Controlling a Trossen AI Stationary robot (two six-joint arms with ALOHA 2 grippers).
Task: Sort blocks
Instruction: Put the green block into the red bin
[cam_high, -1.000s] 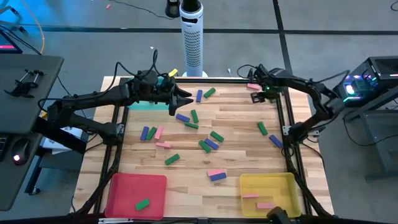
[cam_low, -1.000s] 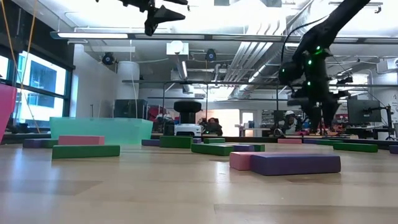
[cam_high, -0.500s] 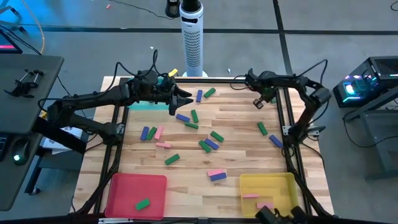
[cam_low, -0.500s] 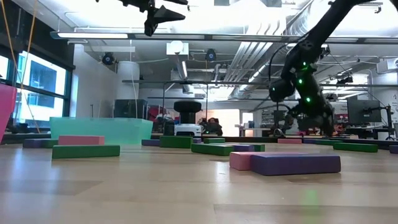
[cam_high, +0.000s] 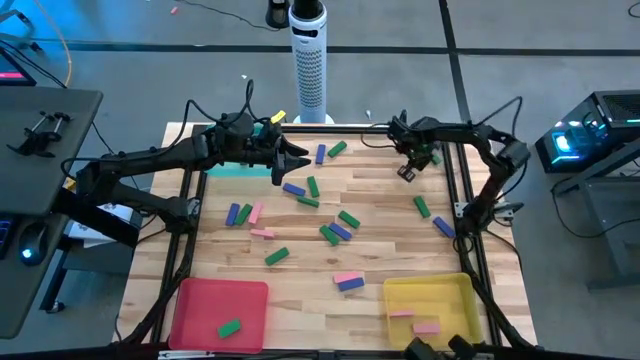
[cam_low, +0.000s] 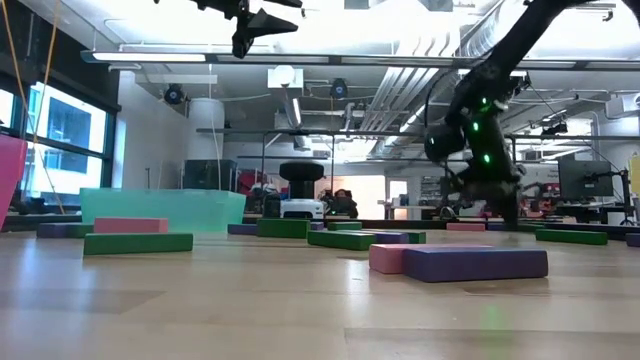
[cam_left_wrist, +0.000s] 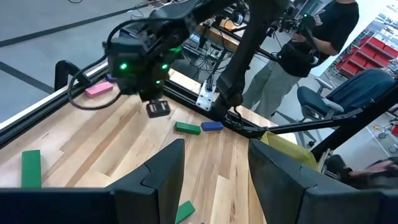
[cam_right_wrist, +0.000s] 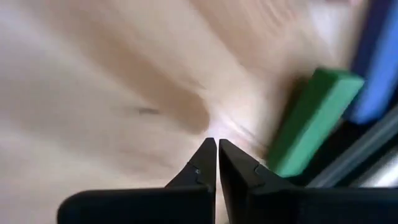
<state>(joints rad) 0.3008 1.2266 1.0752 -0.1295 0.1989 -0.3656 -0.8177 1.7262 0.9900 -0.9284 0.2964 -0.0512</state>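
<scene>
Blocks are lying scattered over the table. The right gripper's fingertips are pressing together, empty, seen only from its wrist; the left gripper's fingers are staying part open.

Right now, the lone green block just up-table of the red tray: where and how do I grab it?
Take the green block at its middle, fingers across the narrow width, coming straight down from above. It lies flat with its long axis diagonal, so turn the wrist to match. Both long sides look free, and the nearest pink block lies apart from it.
</scene>
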